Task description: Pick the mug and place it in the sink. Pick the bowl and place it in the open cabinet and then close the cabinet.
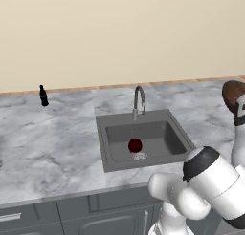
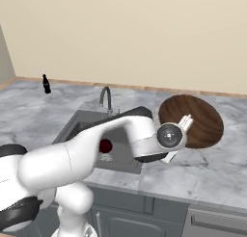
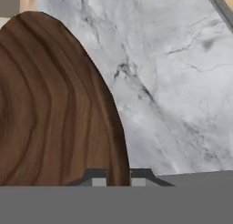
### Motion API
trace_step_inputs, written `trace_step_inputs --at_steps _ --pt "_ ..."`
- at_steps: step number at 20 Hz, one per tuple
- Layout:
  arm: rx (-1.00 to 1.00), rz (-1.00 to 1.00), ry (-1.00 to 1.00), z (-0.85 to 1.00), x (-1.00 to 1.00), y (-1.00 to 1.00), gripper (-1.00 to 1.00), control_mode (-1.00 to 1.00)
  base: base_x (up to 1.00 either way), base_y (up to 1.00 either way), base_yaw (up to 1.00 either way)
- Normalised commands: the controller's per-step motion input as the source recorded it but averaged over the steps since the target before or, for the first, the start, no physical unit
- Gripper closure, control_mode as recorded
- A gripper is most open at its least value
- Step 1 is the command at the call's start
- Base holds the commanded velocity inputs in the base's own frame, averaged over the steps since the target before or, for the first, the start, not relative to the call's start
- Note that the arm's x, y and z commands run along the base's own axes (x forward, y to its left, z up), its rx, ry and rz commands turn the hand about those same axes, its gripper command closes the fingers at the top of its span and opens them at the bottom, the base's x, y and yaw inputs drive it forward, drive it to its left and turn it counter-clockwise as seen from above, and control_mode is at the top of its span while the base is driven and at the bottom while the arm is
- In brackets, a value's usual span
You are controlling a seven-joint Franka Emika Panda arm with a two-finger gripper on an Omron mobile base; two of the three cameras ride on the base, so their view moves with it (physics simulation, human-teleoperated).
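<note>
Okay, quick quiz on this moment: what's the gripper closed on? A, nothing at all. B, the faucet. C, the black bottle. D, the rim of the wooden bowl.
D: in the hand view the gripper has its two tips either side of the bowl's edge, and the right base view shows the bowl tilted up off the marble counter at the hand.
</note>
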Motion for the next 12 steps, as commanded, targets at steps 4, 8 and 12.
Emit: trace_step_inputs --at_steps 4,8,12 --pt "-0.26 0.29 0.26 1.0 0.0 0.79 1.0 -1.0 0.0 0.0 0.0" --pt "-0.13 0.26 0.37 0.86 0.0 0.71 1.0 -1.0 0.0 0.0 0.0" --pt "0.0 0.22 0.23 0.71 -0.04 0.52 1.0 -1.0 0.0 0.0 0.0"
